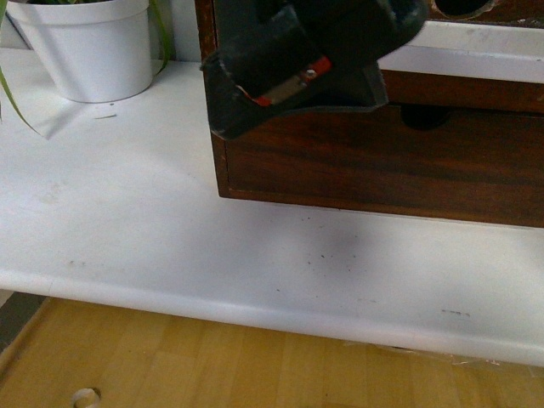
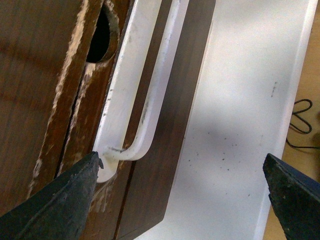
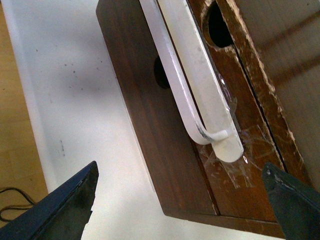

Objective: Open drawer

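Observation:
The drawer is dark brown with a scuffed front, and clear tape holds a long white handle on it. A half-round notch is cut in its top edge. My right gripper is open and empty just off one end of the handle. In the left wrist view the drawer and handle show again. My left gripper is open, with one fingertip close beside the handle's other end. In the front view the handle shows at the top right.
A plain dark drawer without a handle sits below, in the same wooden chest on the white table. A white plant pot stands at the back left. A blurred dark gripper hides the chest's upper left. The wooden floor lies beyond the table's edge.

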